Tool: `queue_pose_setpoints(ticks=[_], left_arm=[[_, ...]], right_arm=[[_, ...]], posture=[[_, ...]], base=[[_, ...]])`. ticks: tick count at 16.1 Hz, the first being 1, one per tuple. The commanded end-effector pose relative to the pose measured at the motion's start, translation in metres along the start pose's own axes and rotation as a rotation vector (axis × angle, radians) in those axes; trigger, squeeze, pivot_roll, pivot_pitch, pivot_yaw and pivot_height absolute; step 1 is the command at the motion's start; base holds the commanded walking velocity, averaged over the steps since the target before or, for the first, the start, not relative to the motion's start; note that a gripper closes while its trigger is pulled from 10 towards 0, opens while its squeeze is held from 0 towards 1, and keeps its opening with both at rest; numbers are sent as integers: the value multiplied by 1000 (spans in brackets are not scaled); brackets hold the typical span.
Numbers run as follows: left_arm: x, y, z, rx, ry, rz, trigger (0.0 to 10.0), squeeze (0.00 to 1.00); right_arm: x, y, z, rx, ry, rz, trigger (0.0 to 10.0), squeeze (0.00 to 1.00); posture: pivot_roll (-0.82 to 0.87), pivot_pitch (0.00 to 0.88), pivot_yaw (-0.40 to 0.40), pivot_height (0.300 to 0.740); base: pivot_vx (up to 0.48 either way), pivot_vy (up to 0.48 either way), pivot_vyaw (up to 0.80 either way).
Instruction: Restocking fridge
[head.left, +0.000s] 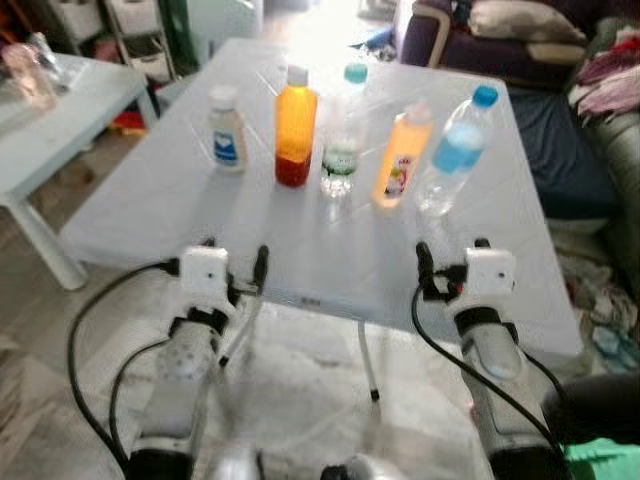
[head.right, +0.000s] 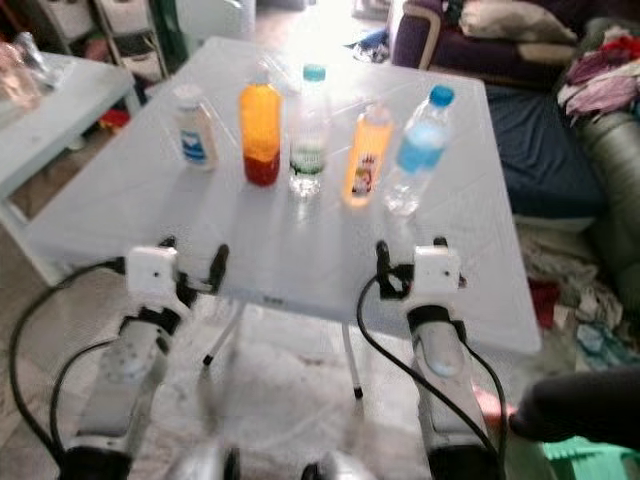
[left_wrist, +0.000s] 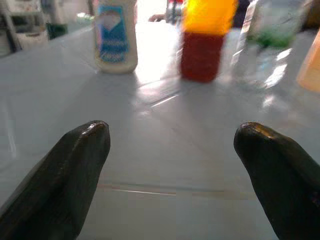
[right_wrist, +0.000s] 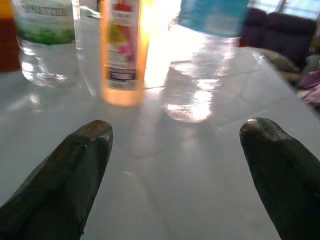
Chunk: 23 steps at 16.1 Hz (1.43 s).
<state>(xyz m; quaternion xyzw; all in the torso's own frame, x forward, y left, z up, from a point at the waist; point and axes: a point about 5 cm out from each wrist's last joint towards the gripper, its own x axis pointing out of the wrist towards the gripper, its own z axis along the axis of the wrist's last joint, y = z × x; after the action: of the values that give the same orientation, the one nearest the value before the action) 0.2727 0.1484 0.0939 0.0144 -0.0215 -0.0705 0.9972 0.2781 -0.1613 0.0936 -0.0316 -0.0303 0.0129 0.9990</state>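
A white folding table (head.left: 180, 215) stretches ahead of both grippers, its near edge just under their fingertips. Beyond the table's far right side, well past the right gripper, sits a dark sofa (head.left: 560, 130) heaped with cushions and clothes. Off to the left of the left gripper stands a smaller pale side table (head.left: 60, 110).

The left gripper (head.left: 235, 258) hovers at the near edge of the folding table with its two black fingers (left_wrist: 75, 165) spread wide and nothing between them. The right gripper (head.left: 452, 256) hovers at the same edge, further right, its fingers (right_wrist: 75, 170) also spread wide and empty.

Five bottles stand upright in a row across the middle of the table, all ahead of the grippers and well apart from them. Straight ahead of the right gripper is the tall clear water bottle with a blue cap and blue label (head.left: 457, 150); just left of it stands the slim orange bottle with a picture label (head.left: 403, 155). Between the two grippers' lines stands a clear bottle with a teal cap and green label (head.left: 343, 135). Ahead of the left gripper, slightly right, is the orange juice bottle with a red base (head.left: 295, 125), and slightly left of that gripper's line is the short white bottle with a blue label (head.left: 227, 128), the smallest.
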Motion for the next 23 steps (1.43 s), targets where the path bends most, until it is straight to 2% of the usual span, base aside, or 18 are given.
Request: queue_pose_setpoints(ticks=[1,4,14,16,19,21,23], left_arm=[[0,-1,2,-11,-6,10,10000,0],[1,-2,3,-13,-10,4,10000,0],[2,-3,6,-33,-21,11,10000,0],[3,-2,8,-39,-30,9,10000,0],[4,-3,13,-56,-53,-17,10000,0],[6,-3,16,-60,-68,-19,10000,0],[8,-2,18,-64,-77,-13,10000,0]], right_arm=[[0,-1,4,-47,-26,2,10000,0],[2,-7,13,-97,-65,-32,10000,0],[4,-9,14,-106,-68,-54,10000,0],[11,-19,44,-218,-194,-118,10000,0],[22,-28,76,-250,-306,-183,10000,0],[22,-25,76,-242,-301,-175,10000,0],[20,-23,66,-211,-256,-174,10000,0]], posture=[[100,127,-61,740],[97,125,-57,740],[98,118,-55,740],[99,118,-51,740],[96,116,-46,740],[96,116,-46,740],[101,114,-48,740]], base=[[0,0,0],[0,0,0],[0,0,0],[0,0,0],[0,0,0],[0,0,-241],[0,0,-800]])
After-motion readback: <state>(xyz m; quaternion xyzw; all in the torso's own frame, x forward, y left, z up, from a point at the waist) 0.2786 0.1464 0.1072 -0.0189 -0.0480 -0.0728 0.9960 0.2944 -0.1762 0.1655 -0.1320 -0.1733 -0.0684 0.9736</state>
